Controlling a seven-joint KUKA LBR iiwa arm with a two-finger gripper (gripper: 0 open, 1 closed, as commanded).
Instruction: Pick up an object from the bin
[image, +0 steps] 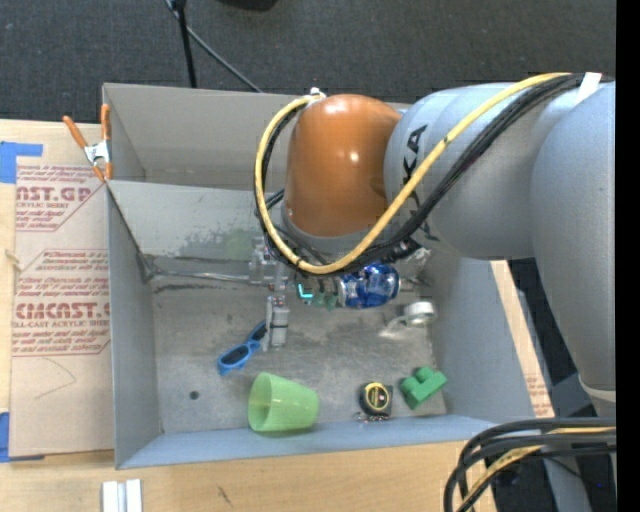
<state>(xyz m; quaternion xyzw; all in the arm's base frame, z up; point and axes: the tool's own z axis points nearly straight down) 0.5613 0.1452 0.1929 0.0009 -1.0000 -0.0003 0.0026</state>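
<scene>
My gripper (277, 328) hangs below the arm's orange cover, low over the middle of the bin floor. Its tip is right beside the upper end of a pair of small blue glasses (240, 354), which lie flat and slanted on the floor; I cannot tell whether it touches them. A crumpled blue and clear wrapper (370, 287) lies just right of the gripper, partly under the arm. A light green plastic cup (282, 404) lies on its side near the front wall, below the glasses.
A small yellow and black tape measure (375, 398) and a green block (423, 386) sit at the front right. A pale silvery piece (413, 314) lies right of the wrapper. The arm covers the bin's back right part.
</scene>
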